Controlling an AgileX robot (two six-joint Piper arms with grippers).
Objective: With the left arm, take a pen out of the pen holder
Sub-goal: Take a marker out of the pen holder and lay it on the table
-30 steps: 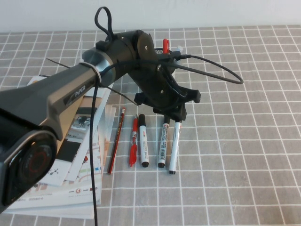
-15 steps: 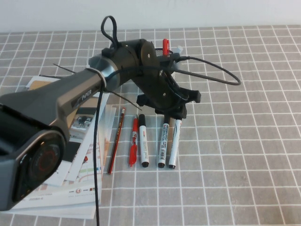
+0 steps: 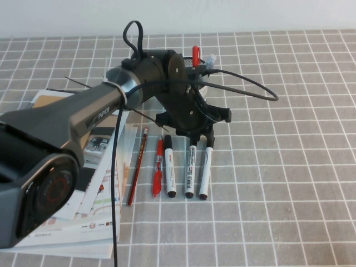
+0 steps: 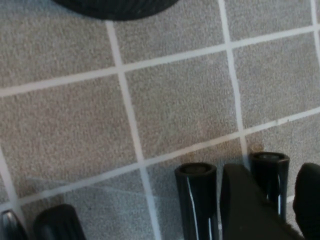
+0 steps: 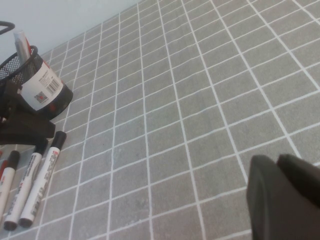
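**Figure. Left arm at the row of pens, near side of the pen holder.**

The left gripper points down at the table, just on the near side of the pen holder, which the arm largely hides in the high view. A red pen and a pale marker stand in the holder. Five items lie side by side on the table, from left to right: a pencil, a second red pen, and three markers, the rightmost marker being the one of interest.

In the left wrist view the fingers stand either side of that marker's black cap. The jaws are parted, a sliver of space shows on one side, and the marker rests on the table, so the grip reads as let go rather than clamped. The right gripper hangs with fingers together over bare table, well to the right of the pens. A stack of booklets lies at the left.

Judged step: laying the drawn-out marker into the row and letting it go.

To do this well:
- Widen the jaws until both fingers are clear of the cap.
- Rise straight up, not sideways, because the middle marker lies just beside it and a dragged finger would roll both.
- Keep the wrist and its cable from brushing the holder on the far side.
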